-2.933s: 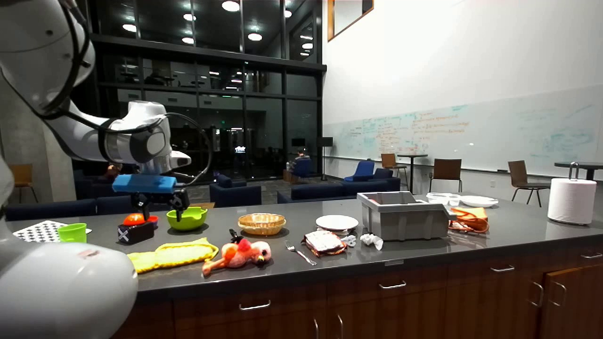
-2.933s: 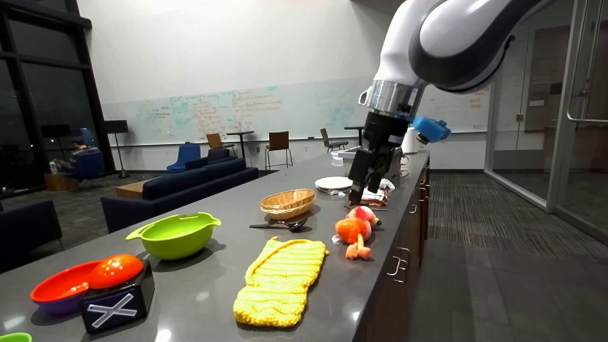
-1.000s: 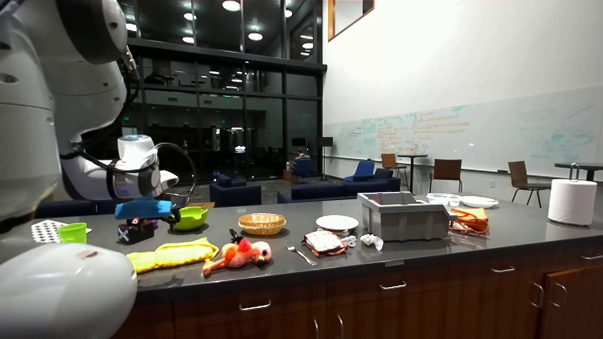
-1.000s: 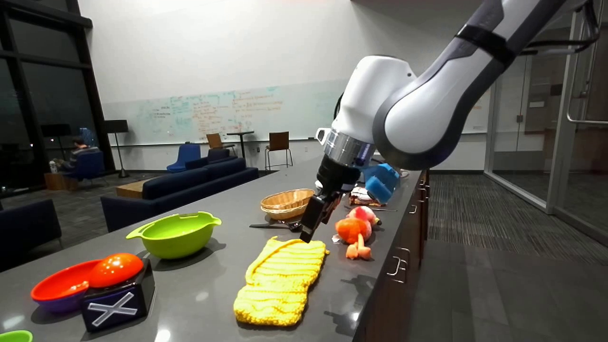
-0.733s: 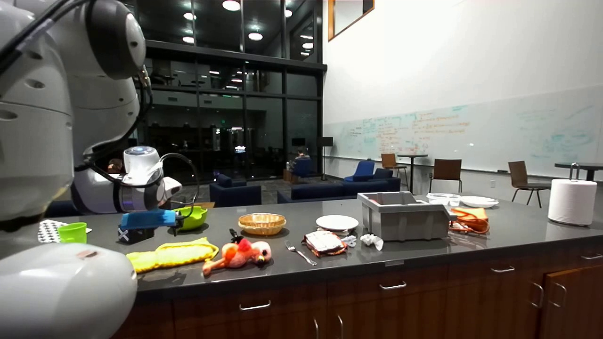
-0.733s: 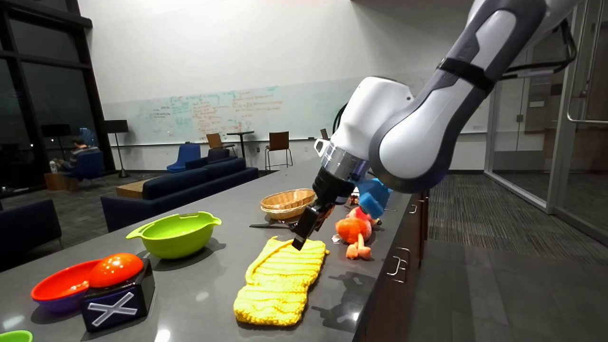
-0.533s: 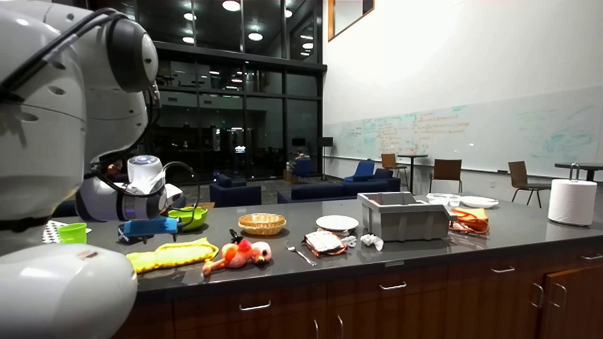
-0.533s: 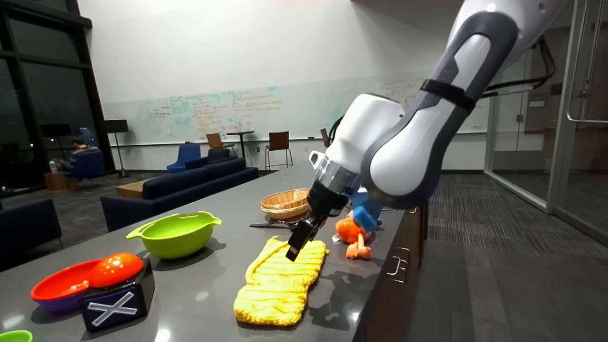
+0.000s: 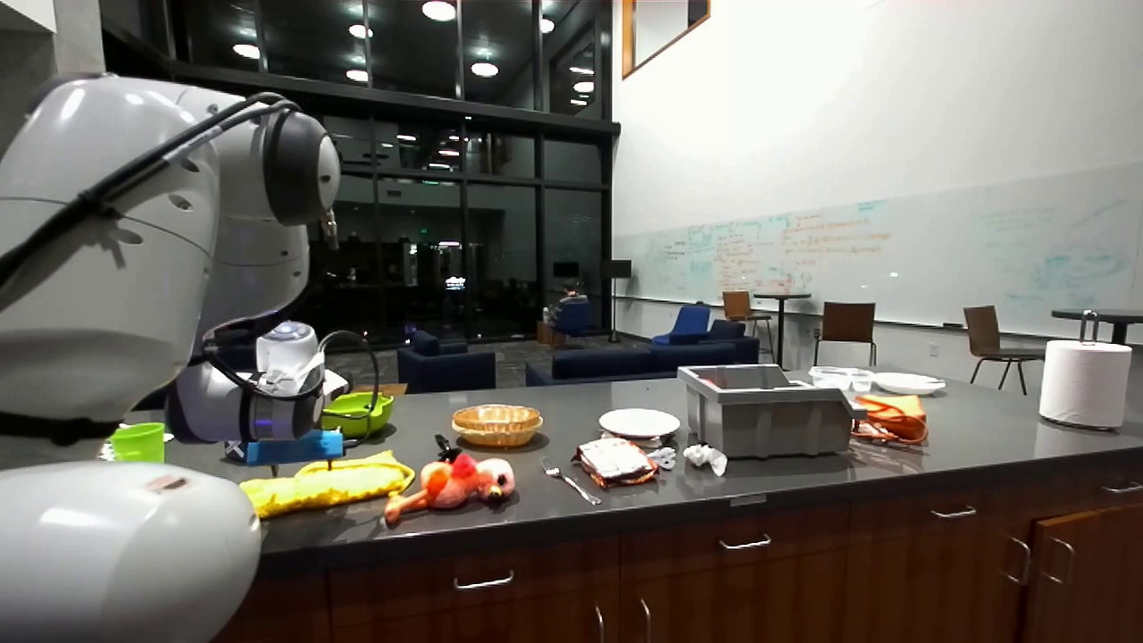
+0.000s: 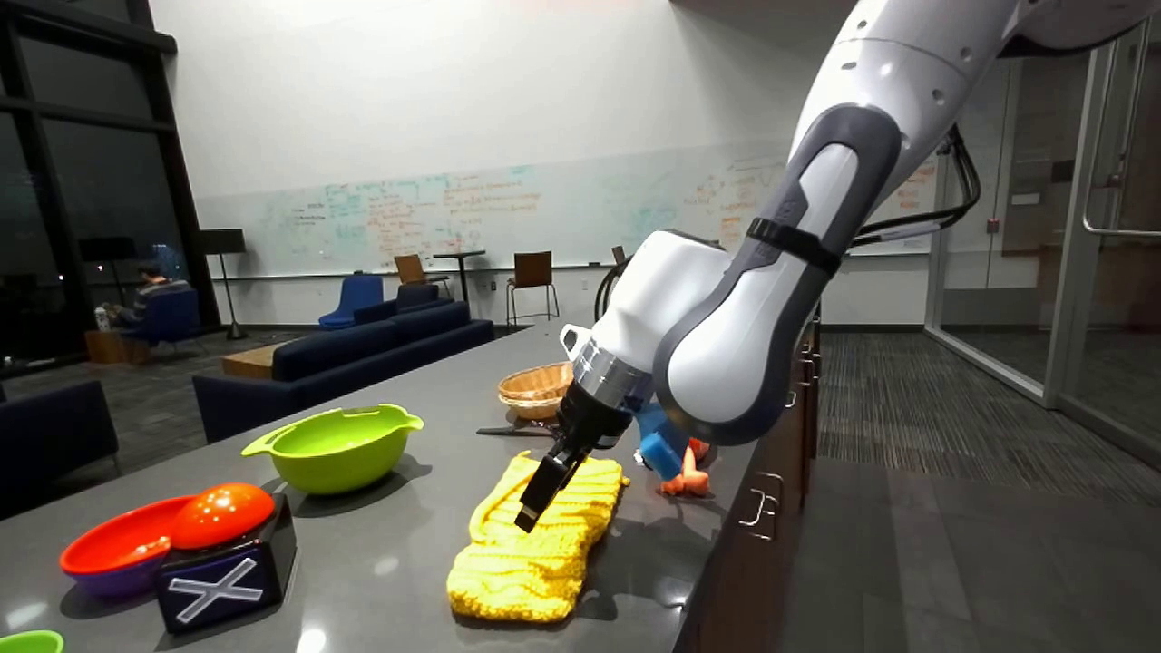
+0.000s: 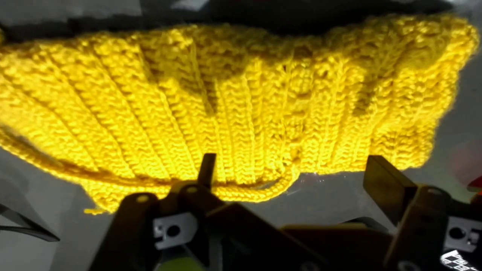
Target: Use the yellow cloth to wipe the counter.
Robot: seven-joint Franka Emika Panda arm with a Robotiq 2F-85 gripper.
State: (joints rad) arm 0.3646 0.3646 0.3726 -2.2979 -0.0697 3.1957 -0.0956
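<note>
The yellow cloth (image 10: 535, 576), knitted and wrinkled, lies flat on the dark grey counter (image 10: 399, 553). It also shows in an exterior view (image 9: 348, 483) and fills much of the wrist view (image 11: 241, 131). My gripper (image 11: 290, 156) is open and empty, its two black fingers wide apart. It hangs tilted over the middle of the cloth (image 10: 526, 524), also seen low over it in an exterior view (image 9: 304, 464). Finger shadows fall on the cloth apart from the fingertips, so the tips seem a little above it. The gripper hides part of the cloth.
A lime-green bowl (image 10: 345, 453) and a black box with an orange dome (image 10: 222, 585) stand beside the cloth. A plush toy (image 9: 460, 482), a basket (image 9: 496, 426), a fork (image 9: 571, 482) and a grey bin (image 9: 763, 420) are further along the counter.
My gripper has come down and moved over the cloth, now lower and over its middle. The cloth and the other things have not moved.
</note>
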